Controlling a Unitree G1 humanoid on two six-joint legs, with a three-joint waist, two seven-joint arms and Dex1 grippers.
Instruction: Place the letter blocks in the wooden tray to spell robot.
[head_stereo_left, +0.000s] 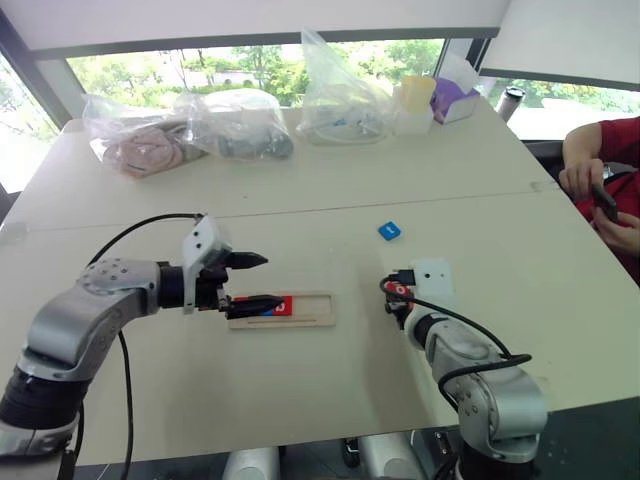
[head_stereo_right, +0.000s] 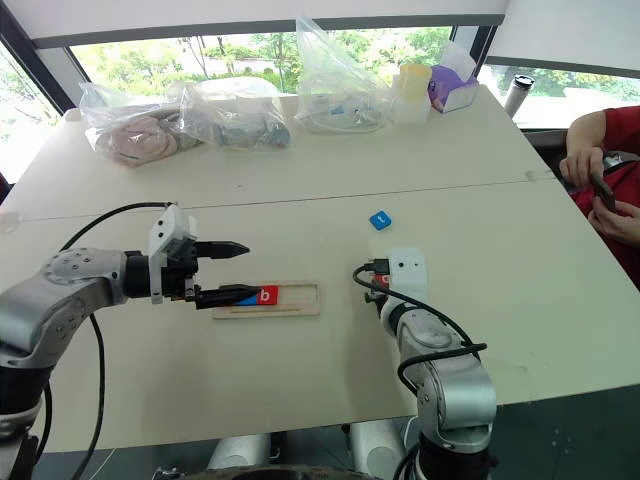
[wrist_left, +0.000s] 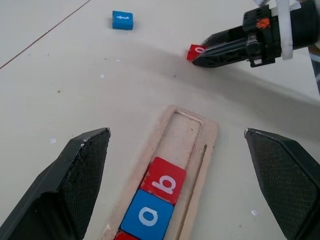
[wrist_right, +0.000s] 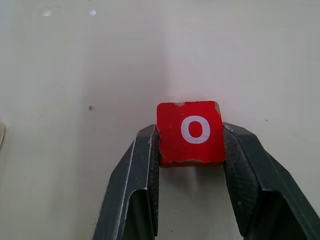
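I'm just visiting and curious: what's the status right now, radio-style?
Right gripper shut on red o block. Left gripper open over wooden tray; blue o, red b seated. Blue t block loose on table. Nothing in the way.

Pale table (head_stereo_left: 330, 180), bright windows (head_stereo_left: 250, 62) behind, greenery outside

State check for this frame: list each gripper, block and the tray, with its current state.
left gripper: open, over the tray
right gripper: shut on red o block
wooden tray: on table, part filled
red b block: in tray
blue o block: in tray, beside b
blue t block: loose on table
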